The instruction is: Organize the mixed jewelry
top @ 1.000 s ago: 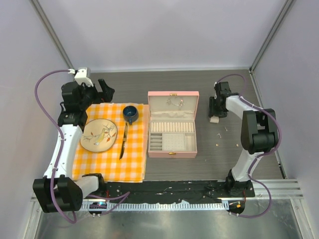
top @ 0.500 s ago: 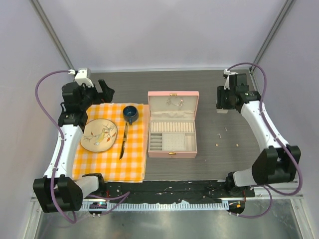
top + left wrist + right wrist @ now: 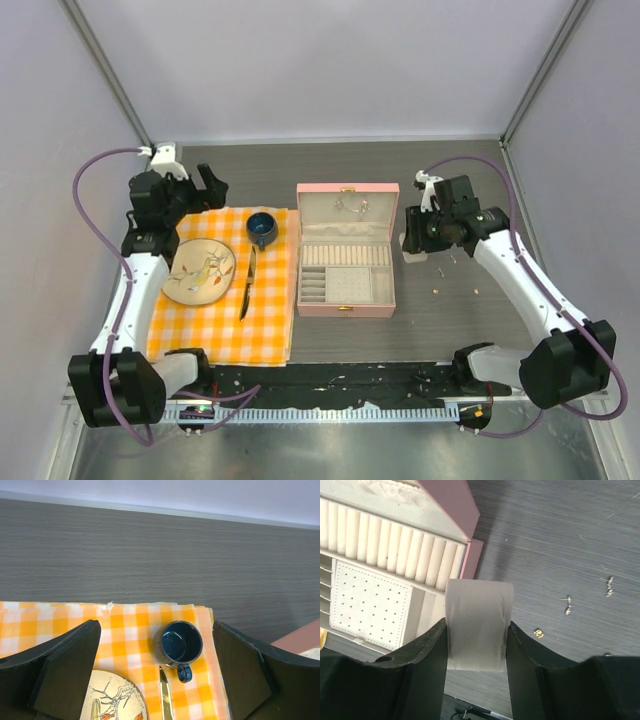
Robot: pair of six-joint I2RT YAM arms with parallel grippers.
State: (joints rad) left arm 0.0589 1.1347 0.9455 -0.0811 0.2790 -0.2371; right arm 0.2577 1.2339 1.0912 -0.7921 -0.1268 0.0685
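Right tool point(image 3: 414, 240), fingers clamped on the small cream-white rectangular piece point(image 3: 413, 246), held just beside the 3 o'clock wall of the open pink quilted jewelry box point(image 3: 347, 190). The box holds a row of cream ring rolls, a perforated pad and narrow slots. A small silvery item lies in its lid section at 12 o'clock.

Tiny pale and gold-toned specks point(image 3: 437, 271) lie loose on the dark grey wood-grain desk point(image 3: 450, 330), at 4 to 5 o'clock from the right tool.

The right wrist view alone shows the cream piece point(image 3: 479, 625) pressed between both fingers point(image 3: 427, 655). The left wrist view alone shows that the dark blue cup point(image 3: 181, 644) is empty.

The left tool point(image 3: 205, 185) hangs spread wide over the 12 o'clock edge of the orange-and-white checked cloth point(image 3: 220, 330), gripping nothing.

The right arm bends out to 3 o'clock, its forearm reaching toward 10 o'clock.
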